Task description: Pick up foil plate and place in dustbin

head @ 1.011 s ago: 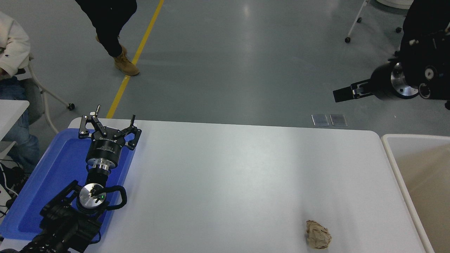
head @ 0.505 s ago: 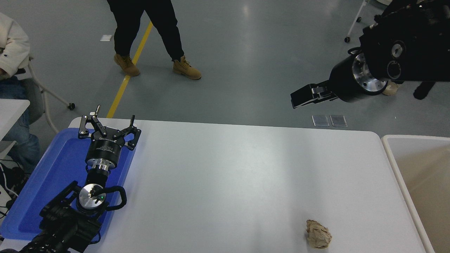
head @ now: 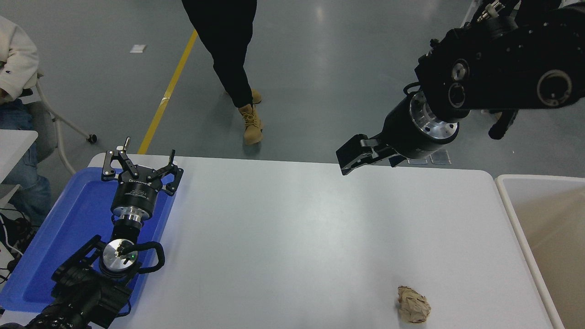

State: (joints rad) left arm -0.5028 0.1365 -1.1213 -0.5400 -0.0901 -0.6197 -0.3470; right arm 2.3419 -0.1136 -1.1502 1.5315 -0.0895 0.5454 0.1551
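The foil plate is out of view. The dustbin [head: 507,205], with its off-white rim and tan inside, stands at the table's right end, cut off by the picture's edge. My right gripper [head: 349,160] hangs above the table's far edge, well left of the dustbin, pointing left; it is seen edge-on as one dark block with nothing visible in it. My left gripper [head: 139,162] is parked open over the blue tray at the lower left, holding nothing.
A blue tray [head: 68,228] lies at the table's left end under the left arm. A crumpled brown paper ball [head: 413,305] sits near the front right. A person's legs [head: 237,68] stand beyond the far edge; another person sits at far left.
My right arm has swung from the upper right down and leftward to the table's far edge. The walking person has moved right along the far side. The left arm has not moved.
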